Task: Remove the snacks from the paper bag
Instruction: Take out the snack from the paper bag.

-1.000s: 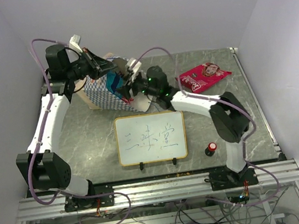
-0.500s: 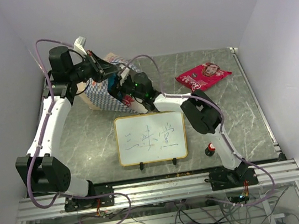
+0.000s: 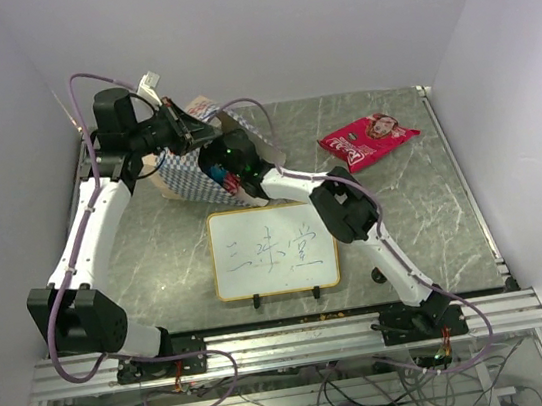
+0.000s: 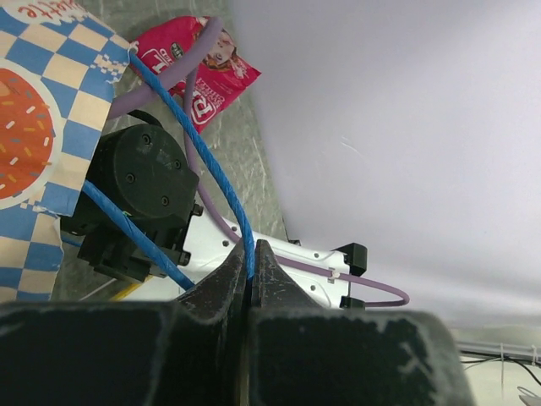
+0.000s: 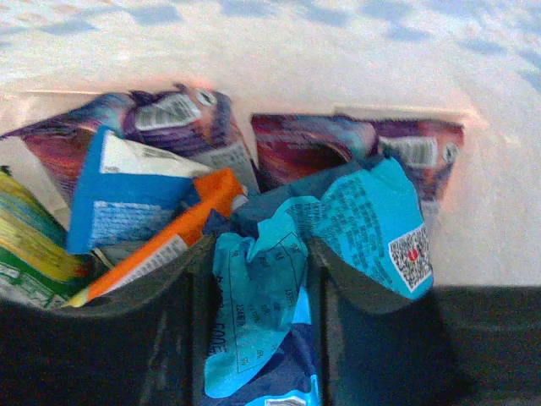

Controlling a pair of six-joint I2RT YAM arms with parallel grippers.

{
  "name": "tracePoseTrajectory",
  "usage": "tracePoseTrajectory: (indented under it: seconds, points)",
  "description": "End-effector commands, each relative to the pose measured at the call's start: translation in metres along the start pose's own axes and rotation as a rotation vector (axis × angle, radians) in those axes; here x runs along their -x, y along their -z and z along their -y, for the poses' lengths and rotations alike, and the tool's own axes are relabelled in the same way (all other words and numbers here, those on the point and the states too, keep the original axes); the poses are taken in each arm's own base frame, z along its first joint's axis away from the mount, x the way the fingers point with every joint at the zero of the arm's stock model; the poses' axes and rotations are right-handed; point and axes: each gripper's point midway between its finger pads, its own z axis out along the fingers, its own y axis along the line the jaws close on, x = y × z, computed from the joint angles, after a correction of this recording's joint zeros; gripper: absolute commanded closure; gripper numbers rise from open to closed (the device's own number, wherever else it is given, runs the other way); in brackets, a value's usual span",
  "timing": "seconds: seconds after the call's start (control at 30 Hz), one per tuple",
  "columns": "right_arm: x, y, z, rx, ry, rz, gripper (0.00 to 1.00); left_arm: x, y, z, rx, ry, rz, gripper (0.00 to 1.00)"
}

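The paper bag (image 3: 183,167) lies tipped at the back left of the table, its mouth facing right. My left gripper (image 4: 251,250) is shut on one blue cord handle (image 4: 211,161) and holds it up. My right arm's wrist (image 3: 229,155) is at the bag's mouth, and the right gripper (image 5: 262,249) is inside. Its fingers press both sides of a crumpled cyan-blue packet (image 5: 270,288). Around it lie an orange packet (image 5: 182,228), a blue-and-white one (image 5: 118,199), purple ones (image 5: 190,127) and a green-yellow one (image 5: 25,249). A red snack packet with a face picture (image 3: 368,139) lies on the table at the back right.
A framed whiteboard (image 3: 274,249) stands in the middle near the front, just below the bag. The right arm stretches over the whiteboard's right corner. The table's metal rail (image 3: 270,342) runs along the near edge, and walls close in the left, back and right.
My right gripper has pushed left, deeper into the bag, and its jaws have narrowed onto the cyan-blue packet. The left gripper has kept hold of the handle, shifting slightly.
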Motion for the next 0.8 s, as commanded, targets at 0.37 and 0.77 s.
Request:
tracePoseTrajectory:
  seconds: [0.37, 0.77]
  points:
    - [0.045, 0.05, 0.023, 0.068, -0.062, 0.069, 1.0, 0.005, 0.005, 0.013, -0.001, -0.012, 0.045, 0.93]
    - [0.111, 0.089, 0.006, 0.18, -0.089, 0.124, 1.0, 0.025, -0.005, 0.005, 0.023, 0.034, 0.108, 0.93]
